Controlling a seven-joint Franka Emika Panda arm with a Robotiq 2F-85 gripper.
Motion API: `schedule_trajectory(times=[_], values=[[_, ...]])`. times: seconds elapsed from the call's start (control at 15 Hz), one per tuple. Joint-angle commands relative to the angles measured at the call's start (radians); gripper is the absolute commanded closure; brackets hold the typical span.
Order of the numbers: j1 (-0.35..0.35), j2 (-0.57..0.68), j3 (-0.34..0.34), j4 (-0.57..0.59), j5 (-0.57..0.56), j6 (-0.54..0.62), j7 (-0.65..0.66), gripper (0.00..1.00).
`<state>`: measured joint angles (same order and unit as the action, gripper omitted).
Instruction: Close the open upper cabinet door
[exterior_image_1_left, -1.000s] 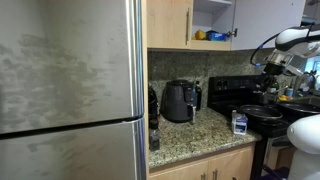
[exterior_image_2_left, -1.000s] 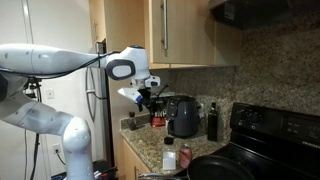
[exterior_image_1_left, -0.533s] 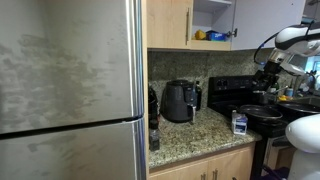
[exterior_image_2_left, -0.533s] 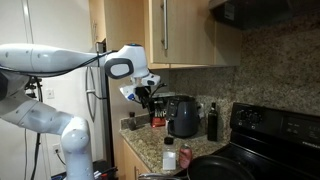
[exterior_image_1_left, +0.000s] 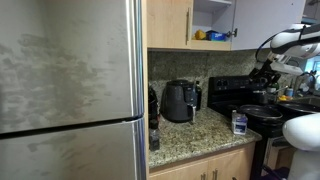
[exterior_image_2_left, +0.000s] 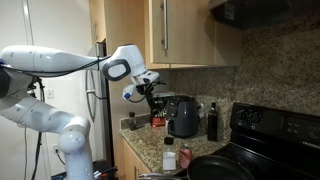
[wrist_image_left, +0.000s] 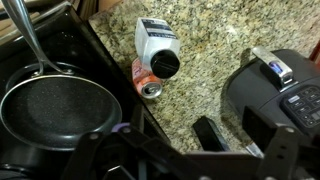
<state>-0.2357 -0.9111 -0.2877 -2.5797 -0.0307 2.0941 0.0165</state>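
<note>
Arm (exterior_image_2_left: 60, 62): white, raised, running roughly level from its base towards the bench (exterior_image_2_left: 145, 138) in an exterior view. It bends at a rounded joint, and the wrist (exterior_image_2_left: 135, 88) turns downward from there. Hand (exterior_image_2_left: 151, 99): dark, pointing down, hanging above the bench and clear of its surface. In the wrist view the hand (wrist_image_left: 190, 165) enters from the bottom edge. Its fingers (wrist_image_left: 283, 150) are spread wide, with nothing between them. In an exterior view the arm (exterior_image_1_left: 292, 40) arches high over the bench's end.

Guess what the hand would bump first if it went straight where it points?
Most likely the speckled granite counter, close to the red can. The hand points down at it, though depth is unclear.
</note>
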Motion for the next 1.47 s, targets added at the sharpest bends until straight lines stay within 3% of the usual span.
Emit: schedule_trajectory(times=[0.0,0.13,0.2,0.27,0.4,0.47,0.53,0.73,0.87,1.0,1.07,1.4], values=[[-0.101,-0.008,0.087,-0.029,-0.037,0.000,0.120,0.00],[-0.149,-0.011,0.136,-0.039,-0.053,0.008,0.235,0.00],[-0.214,-0.034,0.035,0.036,-0.103,-0.092,0.162,0.00],[-0.242,-0.028,0.039,0.042,-0.133,-0.081,0.191,0.00],[-0.311,-0.014,-0.025,0.092,-0.166,-0.085,0.199,0.00],[-0.264,-0.037,-0.111,0.147,-0.119,-0.159,0.092,0.00],[-0.283,-0.032,-0.028,0.074,-0.142,-0.075,0.168,0.00],[-0.280,-0.053,-0.116,0.134,-0.132,-0.136,0.097,0.00],[-0.305,-0.054,-0.089,0.149,-0.146,-0.094,0.153,0.00],[-0.328,-0.022,-0.116,0.239,-0.123,-0.099,0.220,0.00],[-0.337,-0.044,-0.034,0.133,-0.103,0.004,0.344,0.00],[-0.411,-0.006,0.064,0.136,-0.079,0.172,0.610,0.00]])
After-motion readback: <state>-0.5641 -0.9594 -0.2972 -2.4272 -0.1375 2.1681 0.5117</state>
